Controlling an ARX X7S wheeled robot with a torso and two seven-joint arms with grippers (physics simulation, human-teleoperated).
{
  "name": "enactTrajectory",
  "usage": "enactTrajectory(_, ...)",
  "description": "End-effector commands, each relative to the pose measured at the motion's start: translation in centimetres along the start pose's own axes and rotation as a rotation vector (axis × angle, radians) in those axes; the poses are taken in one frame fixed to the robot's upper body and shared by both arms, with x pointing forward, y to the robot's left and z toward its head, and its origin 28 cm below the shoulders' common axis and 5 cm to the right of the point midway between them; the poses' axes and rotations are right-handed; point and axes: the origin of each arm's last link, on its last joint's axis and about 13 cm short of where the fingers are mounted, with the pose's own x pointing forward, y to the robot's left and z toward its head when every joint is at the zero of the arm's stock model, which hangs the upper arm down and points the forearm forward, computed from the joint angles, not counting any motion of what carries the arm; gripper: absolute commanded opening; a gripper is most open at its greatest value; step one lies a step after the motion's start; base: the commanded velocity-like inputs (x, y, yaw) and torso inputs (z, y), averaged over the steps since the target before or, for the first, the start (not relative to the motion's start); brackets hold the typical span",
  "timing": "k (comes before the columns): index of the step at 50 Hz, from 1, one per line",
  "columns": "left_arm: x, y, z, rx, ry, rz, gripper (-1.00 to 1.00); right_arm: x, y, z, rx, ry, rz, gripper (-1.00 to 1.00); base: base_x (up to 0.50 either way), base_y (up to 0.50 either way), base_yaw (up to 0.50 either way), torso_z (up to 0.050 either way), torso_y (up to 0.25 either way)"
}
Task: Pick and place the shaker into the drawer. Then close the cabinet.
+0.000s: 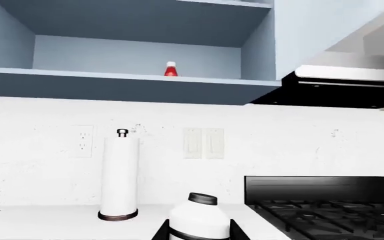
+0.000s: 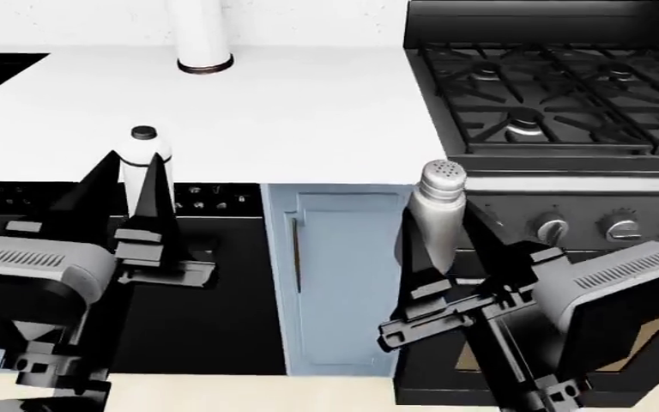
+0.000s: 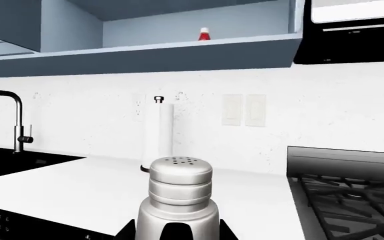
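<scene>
The shaker (image 2: pixel 439 210), a silver metal cylinder with a perforated domed top, is held upright between the fingers of the right gripper (image 2: pixel 432 257), which is closed against its lower body; it is carried in the air in front of the stove (image 2: pixel 547 103), level with the stove's front edge and knob panel and off the white counter (image 2: pixel 306 112). In the right wrist view the same shaker (image 3: pixel 178 200) is seen from close by, its ringed neck and holed cap rising between the two dark fingers. A second container, a white bottle (image 2: pixel 144 167) with a black cap, is gripped in the same upright way by the left gripper (image 2: pixel 141 223), whose fingers are closed on its sides; it is held well to the left of the stove, before the counter's front edge. In the left wrist view this bottle (image 1: pixel 199 217) is seen between the finger bases, with the stove's black grates to one side. A paper towel roll (image 2: pixel 200 34) on a dark base is stood on the counter near the wall, left of the stove. On the wall above, an open pale blue cabinet (image 1: pixel 132 82) is shown, and a small red-and-white object (image 1: pixel 170 69) is set on its shelf. A faucet (image 3: pixel 12 120) is visible far left of the stove. A pale blue cabinet door (image 2: pixel 347 275) is seen below the counter, just left of the stove. The drawer cannot be made out in any view.
</scene>
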Motion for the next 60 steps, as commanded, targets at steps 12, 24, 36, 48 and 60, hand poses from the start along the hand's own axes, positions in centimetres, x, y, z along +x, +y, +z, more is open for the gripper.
enactTrajectory(12, 0.4, -0.2, 1.2, -0.006, -0.05, -0.014, -1.0, -0.1, -0.2, 1.8, -0.004, -0.065, 0.0, -1.0, -0.2, -0.5, 0.0, 0.001, 0.0)
enactTrajectory(24, 0.0, -0.4, 0.7, 0.007, -0.042, -0.032, -1.0, -0.3, -0.3, 1.7, -0.002, -0.075, -0.001, -1.0, -0.1, -0.5, 0.0, 0.0, 0.0)
enactTrajectory(36, -0.2, -0.6, 0.7, -0.014, -0.04, -0.056, -1.0, -0.3, 0.0, 1.7, -0.005, -0.076, 0.016, -1.0, -0.03, -0.5, 0.0, 0.0, 0.0)
enactTrajectory(48, -0.5, -0.8, 1.0, -0.023, -0.047, -0.065, -1.0, -0.3, 0.1, 1.7, -0.006, -0.074, 0.022, -1.0, 0.0, -0.5, 0.0, 0.001, 0.0)
enactTrajectory(60, -0.6, -0.9, 1.1, -0.026, -0.048, -0.075, -1.0, -0.3, 0.1, 1.7, -0.005, -0.071, 0.021, -1.0, 0.01, -0.5, 0.0, 0.0, 0.001)
